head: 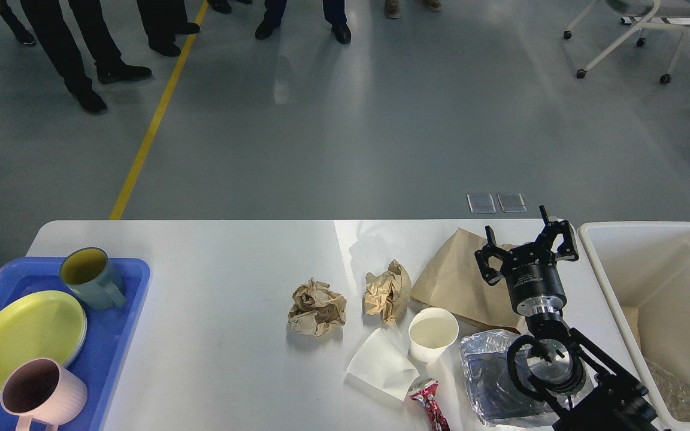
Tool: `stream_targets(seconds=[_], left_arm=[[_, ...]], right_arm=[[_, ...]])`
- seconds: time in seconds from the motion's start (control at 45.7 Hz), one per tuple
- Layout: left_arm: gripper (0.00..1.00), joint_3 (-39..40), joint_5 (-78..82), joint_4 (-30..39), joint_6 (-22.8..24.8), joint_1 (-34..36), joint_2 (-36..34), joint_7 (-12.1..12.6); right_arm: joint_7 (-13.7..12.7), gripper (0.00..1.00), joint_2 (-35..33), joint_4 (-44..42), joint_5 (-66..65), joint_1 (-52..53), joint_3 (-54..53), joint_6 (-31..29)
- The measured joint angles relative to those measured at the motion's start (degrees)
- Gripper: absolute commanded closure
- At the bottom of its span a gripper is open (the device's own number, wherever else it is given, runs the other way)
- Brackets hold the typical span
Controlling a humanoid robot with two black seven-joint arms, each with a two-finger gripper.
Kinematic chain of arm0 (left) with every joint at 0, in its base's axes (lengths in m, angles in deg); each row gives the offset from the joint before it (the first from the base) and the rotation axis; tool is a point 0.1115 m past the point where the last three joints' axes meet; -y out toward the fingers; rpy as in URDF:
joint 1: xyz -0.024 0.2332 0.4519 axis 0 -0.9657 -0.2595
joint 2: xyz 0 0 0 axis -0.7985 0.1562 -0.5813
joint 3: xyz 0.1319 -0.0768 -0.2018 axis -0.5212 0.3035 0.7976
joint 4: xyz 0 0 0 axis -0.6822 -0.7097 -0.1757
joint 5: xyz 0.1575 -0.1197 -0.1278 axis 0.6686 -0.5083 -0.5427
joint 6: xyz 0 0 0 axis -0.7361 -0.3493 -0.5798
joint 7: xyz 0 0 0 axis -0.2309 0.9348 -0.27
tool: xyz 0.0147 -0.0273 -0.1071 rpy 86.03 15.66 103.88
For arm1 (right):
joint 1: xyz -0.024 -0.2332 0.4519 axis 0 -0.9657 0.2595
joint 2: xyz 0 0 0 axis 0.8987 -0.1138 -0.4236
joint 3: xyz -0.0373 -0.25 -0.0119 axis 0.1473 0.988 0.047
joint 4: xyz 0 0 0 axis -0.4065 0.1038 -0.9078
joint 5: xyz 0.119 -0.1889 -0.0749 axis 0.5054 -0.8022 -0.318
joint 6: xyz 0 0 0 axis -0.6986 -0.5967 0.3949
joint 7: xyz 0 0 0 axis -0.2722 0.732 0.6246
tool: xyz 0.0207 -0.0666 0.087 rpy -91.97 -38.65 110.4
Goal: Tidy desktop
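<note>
Presently my right jaws (527,248) hang spread and empty over the flat brown paper bag (459,281) near the bench's (213,299) far right corner; my left gripper's fingertips just show at the left edge. That bag looks light and floppy, best pinched at an edge. Two crumpled paper balls (316,307), one white cup (433,333).

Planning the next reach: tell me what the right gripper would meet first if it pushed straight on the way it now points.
The right gripper, open and empty, points toward the far edge of the desktop, above the flat brown paper bag. Its line looks free of objects there; if it angles downward it would probably meet the bag first. Depth is unclear.
</note>
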Motion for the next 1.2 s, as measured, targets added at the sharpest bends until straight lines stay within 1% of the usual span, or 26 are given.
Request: stream_targets(seconds=[0.131,0.284,0.481,0.656,0.831,0.897,0.941,0.963,1.094,1.203], left_arm=[[0.04,15.82,-0.22,0.0,0.31,-7.44,0.86,-1.0],[0.04,36.21,-0.14,-0.01,2.65,-16.7,4.54,-4.15],[0.04,50.98,0.01,-0.07,3.04,-22.25,10.8,-5.22],[0.04,67.64,0.13,-0.06,1.95,-28.33,17.5,-5.39],[0.04,78.86,2.14,1.01,1.54,-32.87,23.21,-5.43],[0.04,82.19,4.5,3.47,1.31,-35.15,25.17,-5.6],[0.04,84.3,6.59,6.39,0.57,-37.06,26.3,-5.82],[0.04,86.56,9.05,10.59,-1.15,-39.38,27.24,-6.06],[0.04,93.01,14.99,21.48,-7.57,-44.78,29.46,-6.3],[0.04,96.8,19.39,25.79,-9.3,-48.44,31.44,-6.35]], right_arm=[[0.0,0.0,-0.01,0.0,-0.02,0.0,0.0,0.0],[0.0,0.0,-0.04,-0.01,-0.01,0.0,0.0,0.0],[0.0,0.0,-0.05,-0.02,-0.02,0.0,0.0,0.0],[0.0,0.0,-0.05,-0.02,-0.02,0.0,0.0,0.0],[0.0,0.0,-0.05,-0.02,-0.01,0.0,0.0,0.0],[0.0,0.0,-0.05,-0.02,-0.01,0.0,0.0,0.0],[0.0,0.0,-0.05,-0.02,-0.01,0.0,0.0,0.0],[0.0,0.0,-0.05,-0.02,0.02,0.0,0.0,0.0],[0.0,0.0,-0.06,-0.02,0.03,0.0,0.0,0.0],[0.0,0.0,-0.06,-0.02,0.03,0.0,0.0,0.0]])
